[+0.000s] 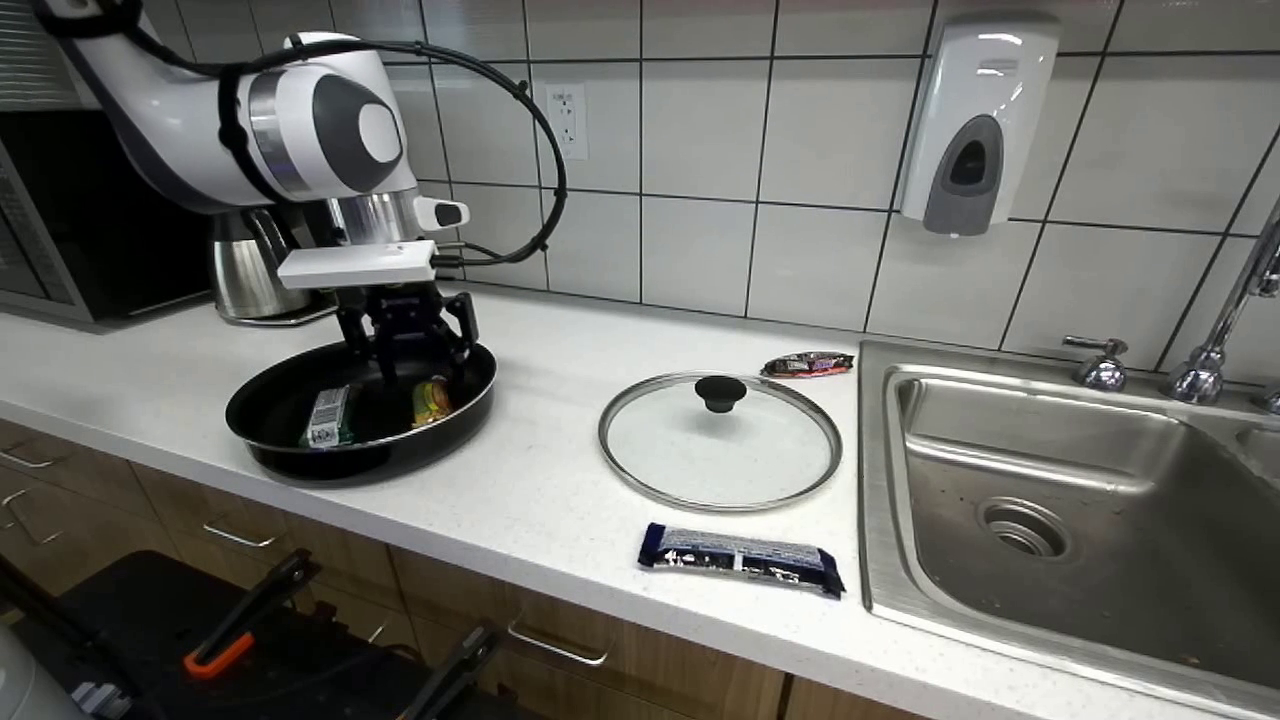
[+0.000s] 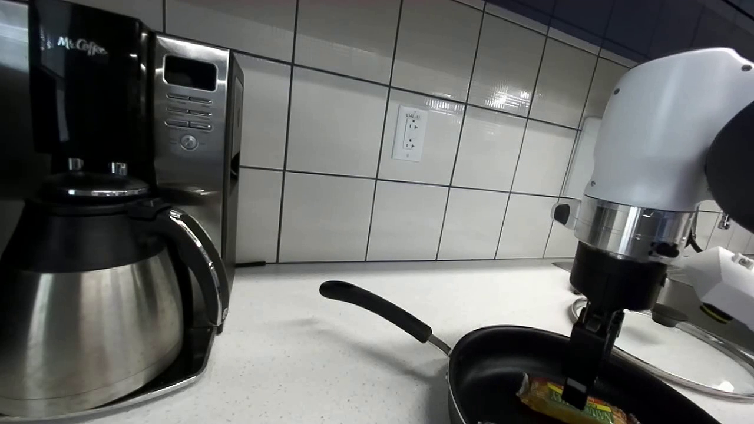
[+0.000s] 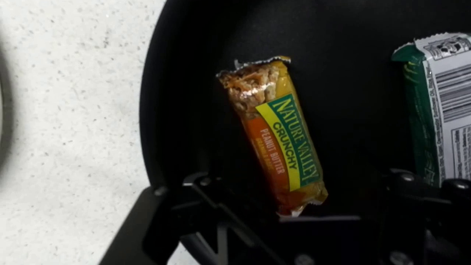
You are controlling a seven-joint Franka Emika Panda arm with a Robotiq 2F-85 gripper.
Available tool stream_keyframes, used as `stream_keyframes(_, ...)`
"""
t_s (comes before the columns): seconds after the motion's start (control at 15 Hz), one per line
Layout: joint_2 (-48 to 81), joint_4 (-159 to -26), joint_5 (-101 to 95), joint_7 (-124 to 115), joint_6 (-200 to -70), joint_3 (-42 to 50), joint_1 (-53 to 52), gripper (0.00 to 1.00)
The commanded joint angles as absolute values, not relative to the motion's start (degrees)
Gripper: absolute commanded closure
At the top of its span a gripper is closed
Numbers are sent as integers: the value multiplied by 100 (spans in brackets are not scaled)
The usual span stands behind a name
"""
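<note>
Your gripper (image 1: 422, 373) stands wide, empty — your wrist view shows the Nature Valley peanut butter bar (image 3: 283, 147) whole, while in an exterior view a finger (image 2: 576, 392) masks part.

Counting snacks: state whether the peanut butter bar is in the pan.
In: the wrist view shows the peanut butter bar lying inside the pan.

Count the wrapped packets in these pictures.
4: the orange packet and green packet in the pan, the blue packet in front of the glass lid, the red-black packet behind it. More may be hidden.
</note>
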State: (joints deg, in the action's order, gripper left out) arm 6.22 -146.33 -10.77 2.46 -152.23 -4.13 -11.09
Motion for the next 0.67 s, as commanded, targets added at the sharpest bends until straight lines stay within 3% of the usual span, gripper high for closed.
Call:
stream_keyframes(0.0,467,-14489,-1021,24,-15215,-440,-924,0)
stream_keyframes(0.6,272,-14125,-407,372,-15111,-322,-513,0)
